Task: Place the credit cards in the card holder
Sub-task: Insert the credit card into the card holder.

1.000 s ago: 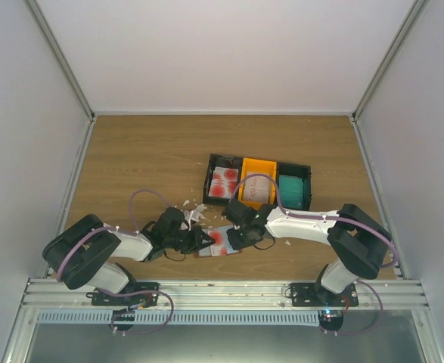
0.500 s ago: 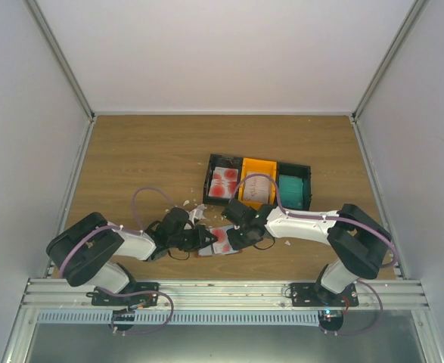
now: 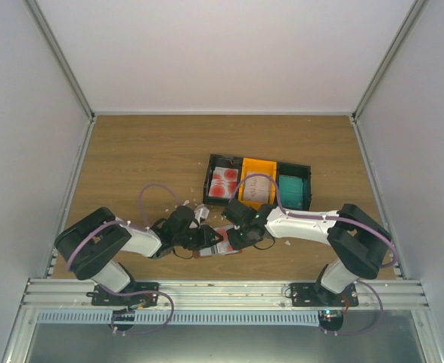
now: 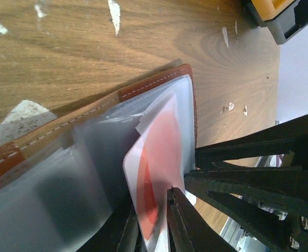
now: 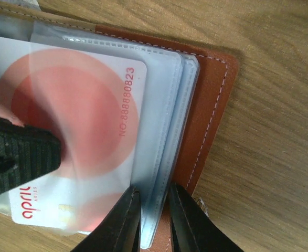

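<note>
Wood-grain surface (image 3: 131, 166) is enclosed by plain white walls, and near its front edge the card holder (image 5: 211, 94) is laid open with its clear sleeves facing up. The edge of those sleeves is between the right jaws, which stand partly open around it, and the holder is kept steady. A white credit card (image 5: 80, 105) with red blotches is seen partly slid under a clear sleeve, its printed end left outside.

Compared with a second ago, the left arm (image 3: 135, 242) has been brought rightward toward the holder. Less of the card is exposed from above, so it appears to have been pushed deeper into its pocket. The card's outer end is seen between the left jaws. Whether it is gripped there or has just been let go cannot be told.

Insertion of this card is judged nearly finished, with a last nudge probably needed to seat it. More credit cards (image 3: 224, 182) are left in the black and orange trays (image 3: 293, 165) behind the holder, so most of the task is judged outstanding.
</note>
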You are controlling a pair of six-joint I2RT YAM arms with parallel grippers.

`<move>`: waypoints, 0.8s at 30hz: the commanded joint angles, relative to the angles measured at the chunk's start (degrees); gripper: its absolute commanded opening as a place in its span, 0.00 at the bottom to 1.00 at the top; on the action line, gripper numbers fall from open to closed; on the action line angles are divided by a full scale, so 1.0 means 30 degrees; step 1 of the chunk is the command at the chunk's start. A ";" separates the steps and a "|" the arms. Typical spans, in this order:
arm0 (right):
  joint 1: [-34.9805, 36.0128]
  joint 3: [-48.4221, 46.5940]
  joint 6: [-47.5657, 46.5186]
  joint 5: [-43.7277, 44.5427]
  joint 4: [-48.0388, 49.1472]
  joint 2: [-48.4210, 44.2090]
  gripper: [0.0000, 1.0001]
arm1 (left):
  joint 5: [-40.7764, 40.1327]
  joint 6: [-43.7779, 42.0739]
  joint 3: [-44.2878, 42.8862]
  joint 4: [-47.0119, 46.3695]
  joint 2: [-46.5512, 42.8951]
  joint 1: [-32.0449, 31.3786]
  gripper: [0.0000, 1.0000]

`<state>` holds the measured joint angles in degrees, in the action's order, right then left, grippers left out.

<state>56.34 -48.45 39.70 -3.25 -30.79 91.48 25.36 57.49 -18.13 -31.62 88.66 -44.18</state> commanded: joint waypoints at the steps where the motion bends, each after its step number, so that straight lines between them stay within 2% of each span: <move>1: 0.0264 0.0596 0.0496 -0.0506 0.0501 0.0728 0.17 | -0.0220 -0.0987 -0.0219 0.1902 -0.0510 -0.0360 0.20; 6: 0.0268 0.0657 0.0681 -0.0374 0.0478 0.0562 0.15 | -0.0716 -0.1526 -0.0372 0.4118 -0.2185 -0.0362 0.29; 12: 0.0268 0.0738 0.0715 -0.0358 0.0613 0.0637 0.12 | -0.1415 -0.1907 -0.0586 0.5735 -0.3081 -0.0361 0.32; 16: 0.0279 0.0710 0.0655 -0.0407 0.0709 0.0705 0.09 | -0.1417 -0.2120 -0.1106 0.6903 -0.3071 -0.0375 0.38; 24: 0.0264 0.0768 0.0971 -0.0266 0.0650 0.0611 0.08 | -0.1455 -0.0791 -0.2500 1.0843 -0.3660 -0.0360 0.49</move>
<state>56.36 -47.92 41.45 -4.45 -27.77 91.50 22.98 53.28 -23.77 -7.97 79.11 -44.99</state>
